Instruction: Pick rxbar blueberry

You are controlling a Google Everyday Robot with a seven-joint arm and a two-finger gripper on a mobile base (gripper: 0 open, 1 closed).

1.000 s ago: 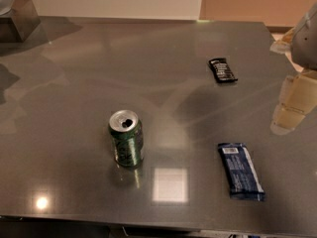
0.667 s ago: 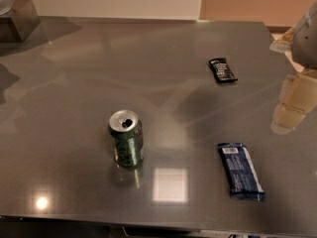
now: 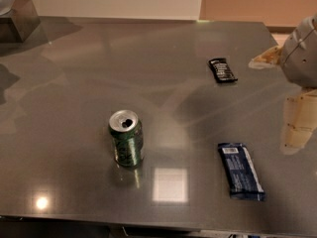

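Tabletop point(image 3: 74, 83), end effector point(image 3: 298, 125) at right

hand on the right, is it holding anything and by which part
Nothing that shows. The hand hangs at the right edge, apart from the rxbar blueberry, which lies flat on the table.

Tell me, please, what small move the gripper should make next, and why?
Probably bring the gripper in over the rxbar blueberry: it hangs at the view's right edge, apart from the bar, which lies flat and untouched.
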